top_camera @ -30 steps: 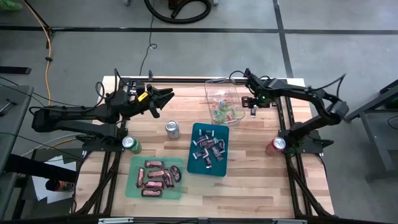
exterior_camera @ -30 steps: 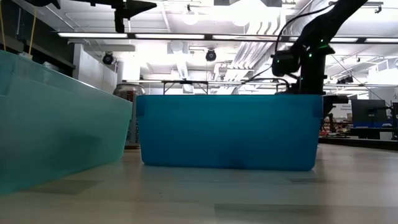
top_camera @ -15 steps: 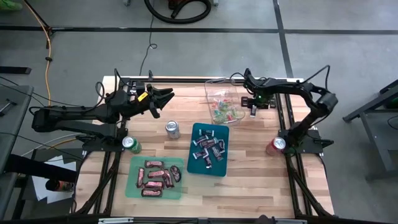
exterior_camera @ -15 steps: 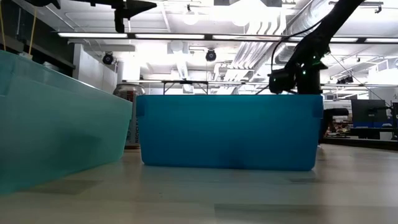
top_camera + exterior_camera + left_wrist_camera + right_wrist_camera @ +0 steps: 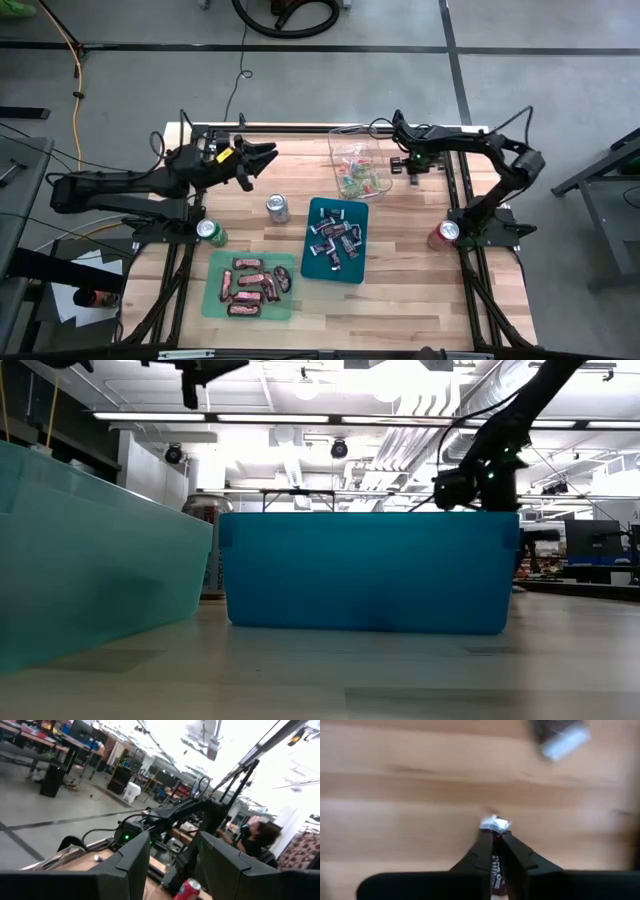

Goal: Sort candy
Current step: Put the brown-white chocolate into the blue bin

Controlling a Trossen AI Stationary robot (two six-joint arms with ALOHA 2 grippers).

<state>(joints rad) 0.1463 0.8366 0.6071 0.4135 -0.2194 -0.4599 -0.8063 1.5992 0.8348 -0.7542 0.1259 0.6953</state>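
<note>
Right gripper (image 5: 496,837) jaws clamped on dark silver-ended candy piece (image 5: 495,824) over bare tabletop (image 5: 395,790) beside clear bin (image 5: 357,160) of bright candies, left gripper (image 5: 262,160) jaws apart, raised at far left, other candy in teal trays (image 5: 355,212).

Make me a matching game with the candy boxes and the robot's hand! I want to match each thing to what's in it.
Things:
1. green tray
2. blue tray
3. clear tub
4. right gripper

What it holds:
A. small bright red and green sweets
B. one dark wrapped candy, pinched
C. red-brown bars
D. dark and silver wrapped pieces

Pairs: 1-C, 2-D, 3-A, 4-B
</note>
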